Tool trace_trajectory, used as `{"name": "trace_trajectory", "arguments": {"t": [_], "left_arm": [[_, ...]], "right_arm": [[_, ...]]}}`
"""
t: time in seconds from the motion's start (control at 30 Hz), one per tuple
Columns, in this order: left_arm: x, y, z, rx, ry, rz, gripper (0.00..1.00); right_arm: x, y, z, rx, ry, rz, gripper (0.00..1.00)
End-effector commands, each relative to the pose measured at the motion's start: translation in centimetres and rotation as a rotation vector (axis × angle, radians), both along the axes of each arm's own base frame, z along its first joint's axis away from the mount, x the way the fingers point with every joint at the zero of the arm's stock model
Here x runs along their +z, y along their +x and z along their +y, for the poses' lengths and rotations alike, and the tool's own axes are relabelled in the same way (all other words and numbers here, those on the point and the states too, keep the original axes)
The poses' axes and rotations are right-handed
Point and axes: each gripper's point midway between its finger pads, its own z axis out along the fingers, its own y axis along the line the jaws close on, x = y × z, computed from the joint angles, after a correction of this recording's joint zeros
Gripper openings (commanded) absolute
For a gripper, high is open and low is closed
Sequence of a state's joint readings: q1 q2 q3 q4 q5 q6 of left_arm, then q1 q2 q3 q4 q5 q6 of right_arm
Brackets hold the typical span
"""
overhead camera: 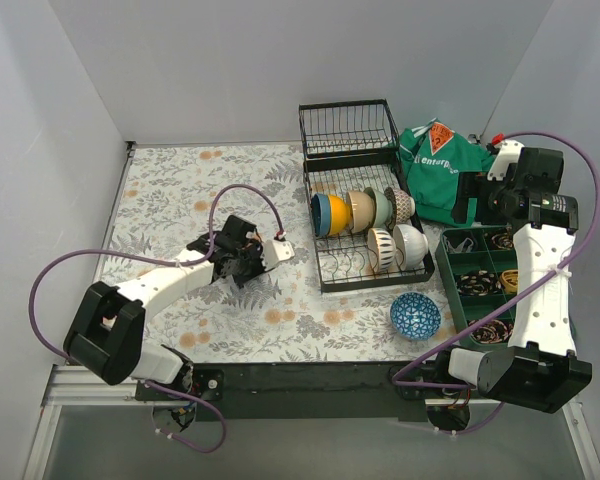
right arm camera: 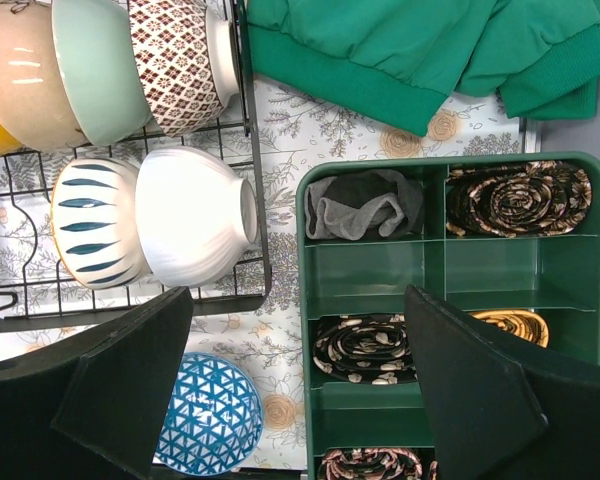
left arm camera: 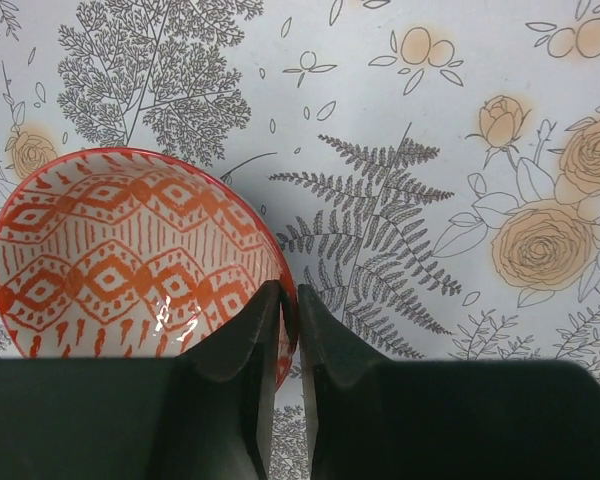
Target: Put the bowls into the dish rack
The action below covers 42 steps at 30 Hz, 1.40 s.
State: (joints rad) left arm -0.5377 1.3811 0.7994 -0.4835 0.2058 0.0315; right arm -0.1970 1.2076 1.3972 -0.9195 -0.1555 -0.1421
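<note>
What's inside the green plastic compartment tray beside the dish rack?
The green tray holds a crumpled grey cloth, dark patterned fabric rolls and a yellowish roll; two middle cells look empty. A black finger of the right gripper hides the cells behind it.

Bright, even light; soft shadows; glint on red bowl.

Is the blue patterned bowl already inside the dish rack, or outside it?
Outside. The blue patterned bowl sits opening up on the floral tablecloth, apart from the dish rack, near its front right corner.
</note>
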Motion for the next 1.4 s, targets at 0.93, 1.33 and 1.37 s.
{"name": "trace_trajectory", "arguments": {"t": [0.93, 1.33, 1.37], "left_arm": [[-0.8, 2.9, 1.1, 0.096, 0.095, -0.033, 0.03], [15.7, 1.6, -10.6, -0.008, -0.53, 0.181, 0.0], [17.3, 1.2, -12.2, -0.064, -0.622, 0.184, 0.0]], "right_arm": [[1.3, 0.4, -0.9, -0.024, -0.016, -0.065, 0.95], [0.8, -0.3, -1.2, -0.039, -0.027, -0.045, 0.95], [0.7, -0.3, -1.2, -0.04, -0.029, -0.042, 0.95]]}}
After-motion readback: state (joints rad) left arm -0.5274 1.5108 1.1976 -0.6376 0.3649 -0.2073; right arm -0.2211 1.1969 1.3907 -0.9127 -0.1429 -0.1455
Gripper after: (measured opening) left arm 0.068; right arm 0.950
